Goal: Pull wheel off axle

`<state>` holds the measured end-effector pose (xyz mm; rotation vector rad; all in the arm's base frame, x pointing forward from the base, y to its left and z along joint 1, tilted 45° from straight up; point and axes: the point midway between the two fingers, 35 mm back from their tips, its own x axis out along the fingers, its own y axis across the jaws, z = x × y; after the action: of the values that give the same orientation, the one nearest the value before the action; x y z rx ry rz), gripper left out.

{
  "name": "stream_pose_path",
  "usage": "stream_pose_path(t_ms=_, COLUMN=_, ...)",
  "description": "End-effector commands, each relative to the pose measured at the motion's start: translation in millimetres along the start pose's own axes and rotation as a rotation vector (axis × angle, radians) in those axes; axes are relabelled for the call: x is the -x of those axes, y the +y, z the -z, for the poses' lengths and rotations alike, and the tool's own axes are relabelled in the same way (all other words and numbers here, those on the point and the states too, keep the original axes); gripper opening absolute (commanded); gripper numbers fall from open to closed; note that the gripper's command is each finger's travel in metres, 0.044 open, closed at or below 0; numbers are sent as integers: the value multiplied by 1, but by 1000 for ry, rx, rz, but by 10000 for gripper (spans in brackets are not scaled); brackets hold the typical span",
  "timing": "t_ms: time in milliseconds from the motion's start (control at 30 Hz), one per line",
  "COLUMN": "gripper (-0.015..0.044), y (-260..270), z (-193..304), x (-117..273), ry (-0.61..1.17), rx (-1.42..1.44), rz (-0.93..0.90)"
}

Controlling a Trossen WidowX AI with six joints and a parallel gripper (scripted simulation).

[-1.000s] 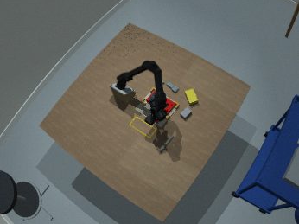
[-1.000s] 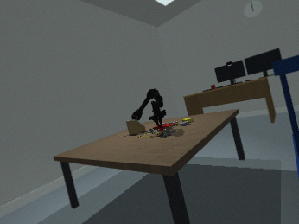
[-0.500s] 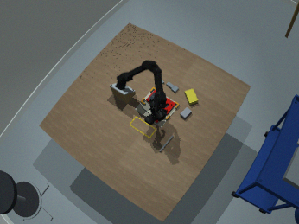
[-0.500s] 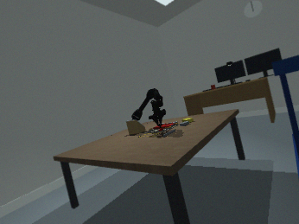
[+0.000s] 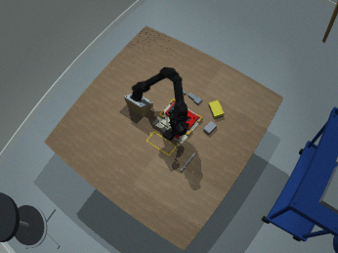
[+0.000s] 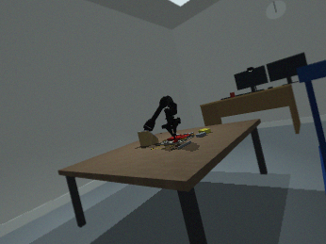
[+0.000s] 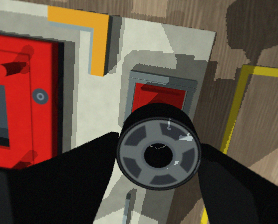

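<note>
In the wrist view the black gripper (image 7: 160, 167) is clamped on the grey spoked wheel with black tyre (image 7: 160, 155), above a small red square pad (image 7: 161, 95), beside the yellow-outlined marked area (image 7: 235, 115). The top view hides the wheel, probably under the arm.

The black two-fingered hand (image 7: 160, 167) was clamped on a black-tyred wheel with a grey spoked hub (image 7: 160, 155), one dark finger (image 7: 75, 175) pressing each side of the tyre. The hub's round centre hole faced the camera. Beneath the wheel lay a pale grey board (image 7: 150, 60) carrying a small red square in a grey frame (image 7: 162, 92), an orange corner strip (image 7: 92, 27) and a large red panel (image 7: 30, 100) at left. To the right, a yellow outline (image 7: 235, 110) ran across the brown wooden surface (image 7: 260, 115).
</note>
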<state>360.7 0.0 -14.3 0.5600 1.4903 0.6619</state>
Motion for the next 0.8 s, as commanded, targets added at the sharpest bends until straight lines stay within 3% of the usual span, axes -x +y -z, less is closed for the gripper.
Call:
stream_pose_path(t_ms=0, gripper=0, y=0, z=-1, x=2, ry=0, rx=10, rz=4)
stream_pose_path(t_ms=367, gripper=0, y=0, z=-1, x=6, ry=-1, rx=9, rz=4)
stream_pose_path(t_ms=667, gripper=0, y=1, z=2, x=41, ry=-1, rx=8, rz=5)
stream_pose_path(t_ms=767, gripper=0, y=-1, z=3, x=35, ry=-2, rx=-4, rz=-2)
